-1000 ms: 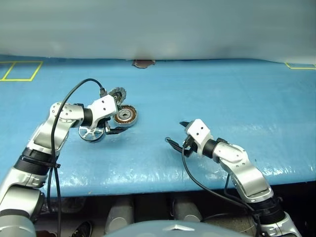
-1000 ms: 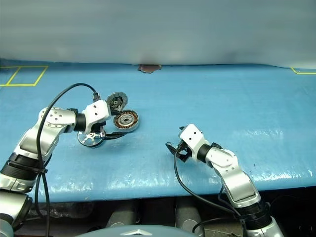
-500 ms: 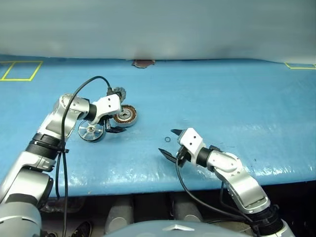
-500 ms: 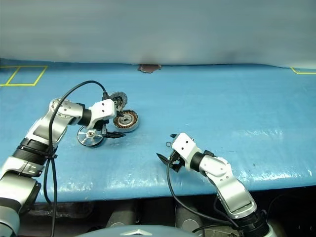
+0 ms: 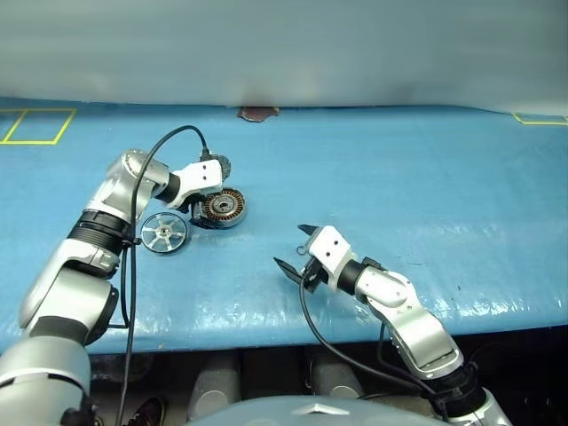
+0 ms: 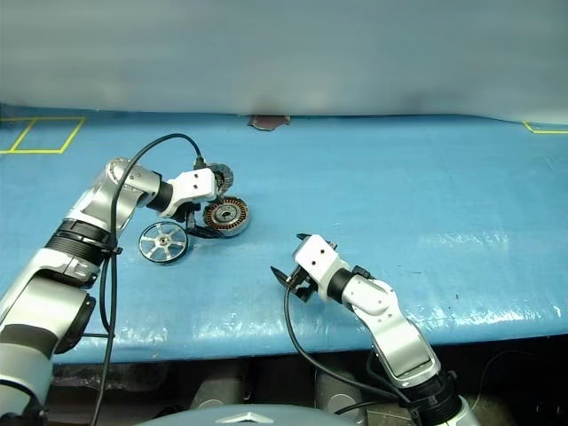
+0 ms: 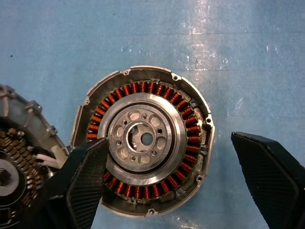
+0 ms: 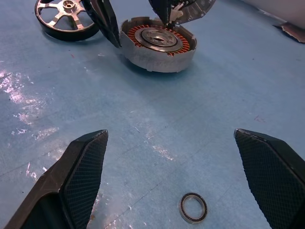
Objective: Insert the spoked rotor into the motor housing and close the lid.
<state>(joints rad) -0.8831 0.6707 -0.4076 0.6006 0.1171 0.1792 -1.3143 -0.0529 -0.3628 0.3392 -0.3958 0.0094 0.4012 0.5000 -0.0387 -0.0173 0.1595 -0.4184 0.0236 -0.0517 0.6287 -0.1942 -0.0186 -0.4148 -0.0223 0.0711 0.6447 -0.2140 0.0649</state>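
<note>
Half the lid (image 7: 19,157) hides behind the left tool (image 7: 176,186).

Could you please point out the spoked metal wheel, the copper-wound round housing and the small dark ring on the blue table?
Silvery spoked metal wheel (image 5: 163,232), left eye view, central hub.
Copper-wound round metal housing (image 7: 145,139), left wrist view, silver hub.
Small dark ring (image 8: 193,213), right wrist view, its near band.

Bare metal parts on a glossy blue sheet

The motor housing (image 7: 143,148) is dull grey cast metal, ringed with shiny copper-orange windings around a brushed silver hub. The spoked rotor (image 8: 66,19) looks polished silvery metal with a dark rim. The lid (image 7: 16,162) is rough grey metal. The table cover (image 5: 426,186) is wrinkled, glossy blue plastic. Gripper fingers (image 8: 86,176) are matt black, finely cross-hatched.
</note>
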